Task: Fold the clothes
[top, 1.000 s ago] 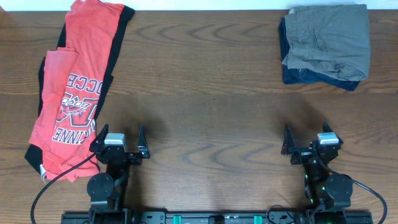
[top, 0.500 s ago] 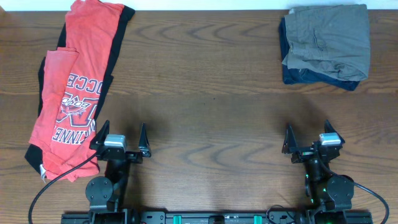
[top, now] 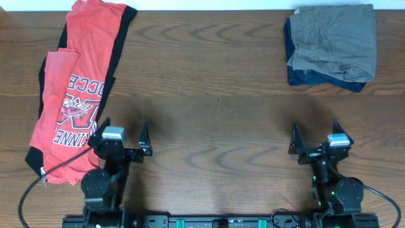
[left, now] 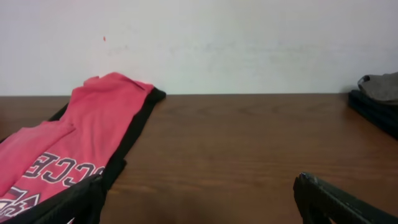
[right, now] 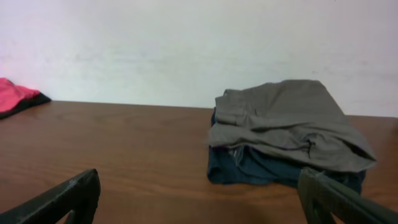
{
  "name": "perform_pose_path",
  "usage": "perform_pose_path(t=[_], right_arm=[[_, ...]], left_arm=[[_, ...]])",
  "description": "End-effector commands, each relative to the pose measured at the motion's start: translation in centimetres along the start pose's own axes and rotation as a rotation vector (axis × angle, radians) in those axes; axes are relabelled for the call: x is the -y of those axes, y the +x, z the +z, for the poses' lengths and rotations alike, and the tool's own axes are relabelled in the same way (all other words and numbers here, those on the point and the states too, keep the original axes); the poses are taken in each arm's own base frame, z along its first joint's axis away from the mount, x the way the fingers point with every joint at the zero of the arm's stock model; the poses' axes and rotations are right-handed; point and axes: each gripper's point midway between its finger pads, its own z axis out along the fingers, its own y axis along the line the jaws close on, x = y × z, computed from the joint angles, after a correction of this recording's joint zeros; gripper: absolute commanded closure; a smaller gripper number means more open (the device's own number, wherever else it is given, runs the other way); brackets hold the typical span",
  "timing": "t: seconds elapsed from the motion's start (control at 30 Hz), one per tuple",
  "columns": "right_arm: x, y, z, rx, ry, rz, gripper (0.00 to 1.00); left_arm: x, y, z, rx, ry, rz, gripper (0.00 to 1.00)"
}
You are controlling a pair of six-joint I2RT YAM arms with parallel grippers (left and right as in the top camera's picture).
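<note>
The coral-red T-shirt point(top: 79, 76) lies lengthwise at the left side of the wooden table point(top: 215, 95), on top of a black garment point(top: 124, 31) whose edges show around it. Both look folded lengthwise. The left gripper point(top: 121, 134) sits just beside the shirt's near hem, spread wide and empty, probably placed for a grasp. The right gripper point(top: 315, 140), equally wide and empty, rests well apart, facing a folded stack of grey trousers point(top: 332, 38) on dark jeans point(top: 316, 77), likely finished work set aside.

Place: robotics lab bench. Evidence: plain wood-grain table point(top: 215, 95) against blank white wall point(left: 249, 43); left arm point(top: 101, 183), right arm point(top: 335, 190) fixed to black rail point(top: 253, 222) at near edge; green status lights point(top: 180, 223) on rail; loose black cable point(top: 24, 197) trailing; garments as props: red T-shirt point(top: 76, 95), folded grey-and-navy stack point(top: 329, 44).
</note>
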Motion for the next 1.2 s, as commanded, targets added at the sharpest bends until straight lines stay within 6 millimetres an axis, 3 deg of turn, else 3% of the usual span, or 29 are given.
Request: perform_pose_path(t=[0.0, 0.2, 0.37, 0.57, 0.77, 0.97, 1.07, 1.17], right_arm=[[-0.3, -2.4, 0.2, 0.011, -0.014, -0.024, 0.01], [-1.5, -4.7, 2.2, -0.059, -0.087, -0.053, 0.01], [-3.0, -6.6, 4.9, -0.158, -0.177, -0.038, 0.01], [-4.6, -7.3, 8.4, -0.316, -0.275, -0.004, 0.01], [-5.6, -6.0, 11.2, -0.501, -0.345, 0.018, 0.01], [-5.5, -2.9, 12.7, -0.651, -0.343, 0.049, 0.01], [-5.5, -2.1, 12.9, -0.674, -0.344, 0.055, 0.01], [-5.7, -1.4, 13.0, -0.696, -0.358, 0.066, 0.01]], left_arm=[[0.4, -2.7, 0.2, -0.017, 0.016, -0.020, 0.02], [0.4, -4.4, 0.9, -0.172, 0.007, -0.041, 0.02], [0.5, -5.7, 1.0, -0.308, -0.001, -0.059, 0.02], [0.5, -7.9, 1.2, -0.458, -0.007, -0.067, 0.02], [0.5, -8.2, 2.2, -0.614, 0.027, 0.031, 0.02], [-0.1, -6.1, 4.5, -0.701, 0.019, 0.017, 0.02], [-1.4, -5.2, 5.7, -0.724, -0.015, -0.003, 0.02], [-4.1, -4.7, 7.3, -0.716, -0.102, -0.092, 0.02]])
